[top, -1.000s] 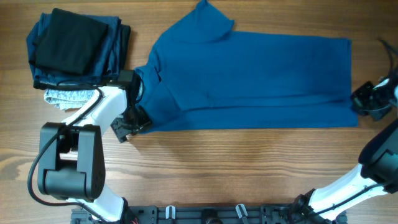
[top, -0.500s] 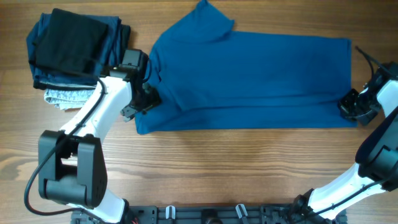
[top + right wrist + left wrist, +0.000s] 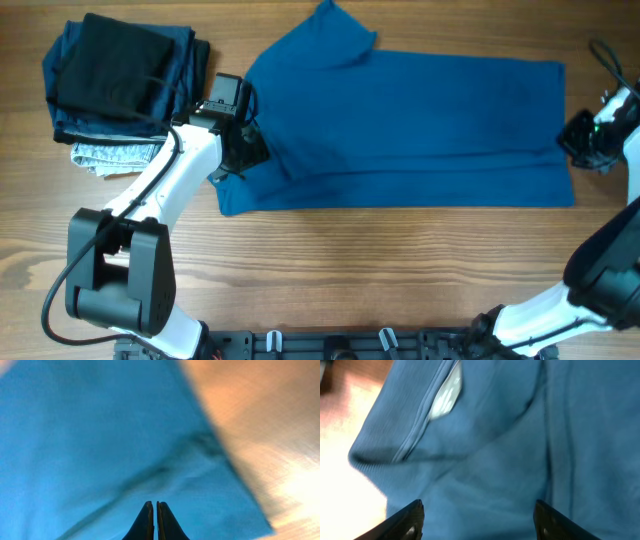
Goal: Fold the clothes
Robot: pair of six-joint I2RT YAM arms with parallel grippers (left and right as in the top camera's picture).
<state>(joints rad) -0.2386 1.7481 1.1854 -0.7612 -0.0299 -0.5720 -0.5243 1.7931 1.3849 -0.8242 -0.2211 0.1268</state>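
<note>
Left gripper [image 3: 243,152] moved onto half-folded blue T-shirt [image 3: 420,120], fingers spread; right gripper [image 3: 578,136] closed.

Pretty blurry, but the shirt [image 3: 90,435] fills most of the shot. The hand [image 3: 154,506] sits bottom center over it, fingers pressed together. A dark crease runs diagonally just above the hand. Bare wooden desk [image 3: 265,425] shows right of the shirt's edge.

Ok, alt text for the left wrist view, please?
The blue T-shirt fills the frame, its white neck label at upper left. The left hand is open over it, fingertips apart at the bottom edge; pale table shows left.
</note>
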